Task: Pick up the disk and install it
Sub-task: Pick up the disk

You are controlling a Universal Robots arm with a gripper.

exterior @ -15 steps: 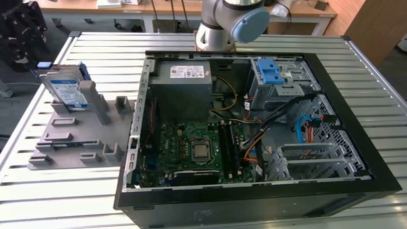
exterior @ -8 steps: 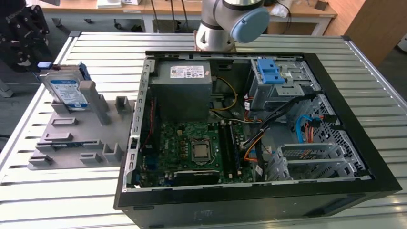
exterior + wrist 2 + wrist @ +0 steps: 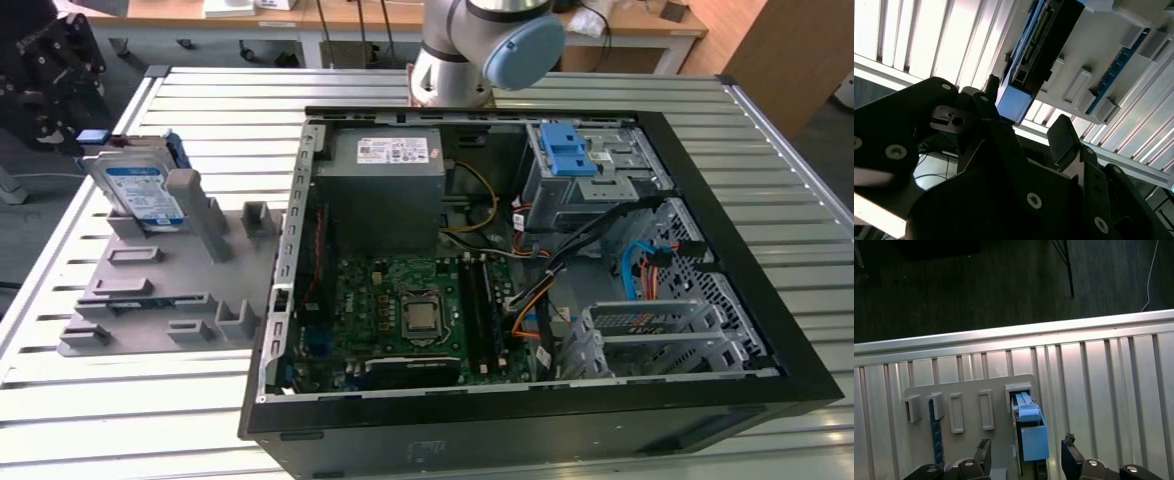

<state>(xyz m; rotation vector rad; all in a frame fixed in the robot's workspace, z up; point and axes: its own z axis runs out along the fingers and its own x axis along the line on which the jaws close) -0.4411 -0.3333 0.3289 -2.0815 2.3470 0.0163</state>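
The disk [image 3: 140, 190] stands on edge in a slot of the grey holder [image 3: 160, 290] at the exterior view's left. Its white-and-blue label faces forward and its blue end handle [image 3: 91, 135] points up. My black gripper [image 3: 78, 110] hangs just above that handle. In the first wrist view the disk [image 3: 1026, 407] is seen edge-on, with the blue handle [image 3: 1034, 440] between my two fingers. My gripper [image 3: 1026, 450] is open, with a gap to the handle on each side. The second wrist view shows the handle [image 3: 1014, 102] and my gripper [image 3: 1026, 107] in the same stance.
An open computer case [image 3: 534, 400] lies on the slatted metal table [image 3: 761, 150]. Inside it are a grey power supply [image 3: 383, 165], a motherboard [image 3: 407, 310] and a metal drive cage with a blue latch bracket [image 3: 577, 150]. The arm's base [image 3: 467, 50] stands behind the case.
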